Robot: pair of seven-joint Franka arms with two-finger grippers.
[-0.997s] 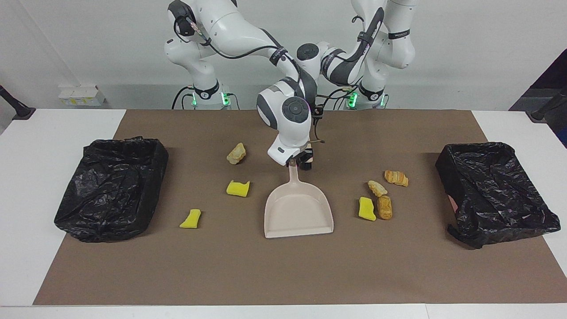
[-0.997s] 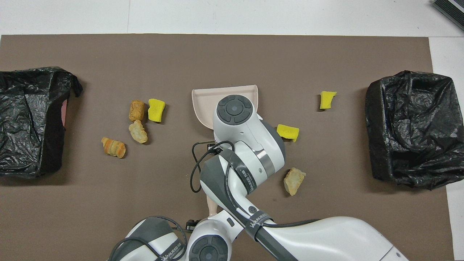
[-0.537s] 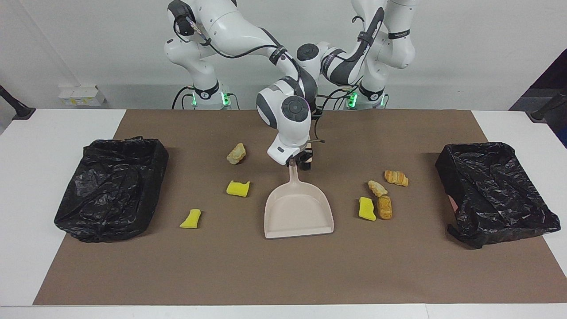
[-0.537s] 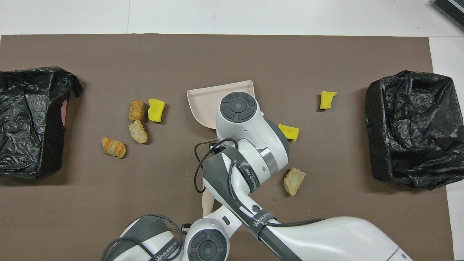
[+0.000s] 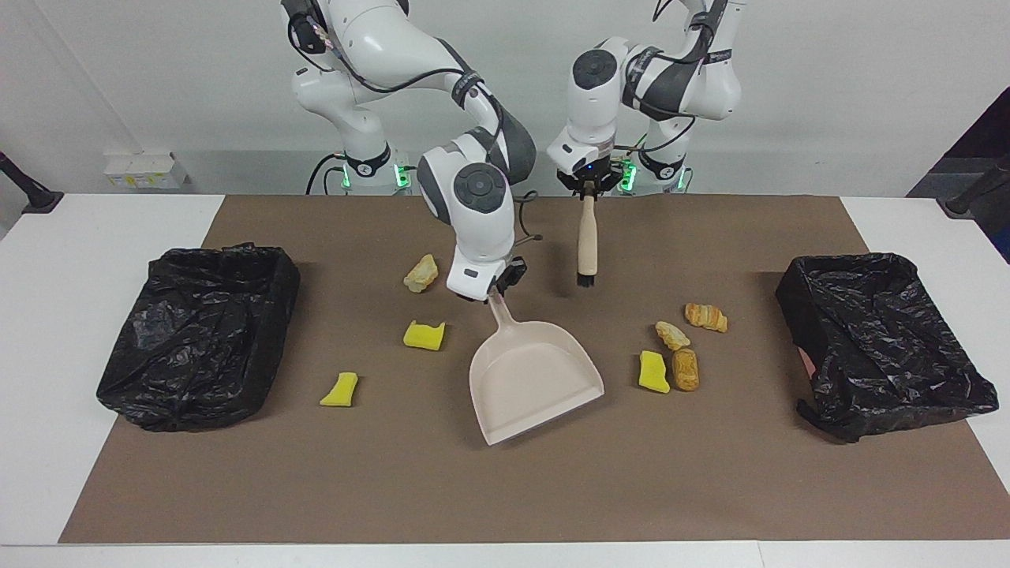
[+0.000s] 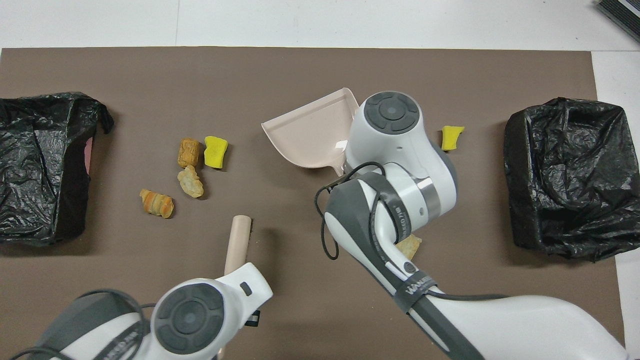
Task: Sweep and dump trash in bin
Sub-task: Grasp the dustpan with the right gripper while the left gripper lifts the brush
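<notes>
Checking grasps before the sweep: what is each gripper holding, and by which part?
Left gripper holds the brush by its handle top, bristles down. Right gripper holds the dustpan by its handle end.

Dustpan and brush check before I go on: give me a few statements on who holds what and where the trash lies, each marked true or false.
1. The right pincer grips the dustpan by its handle. True.
2. The left pincer holds the brush raised, bristles down. True.
3. Some trash already lies in the dustpan. False: its tray is bare.
4. Four pieces of trash lie grouped toward the left arm's end. True.
5. The dustpan sits inside a black-lined bin. False: it is on the brown mat between the two bins.
</notes>
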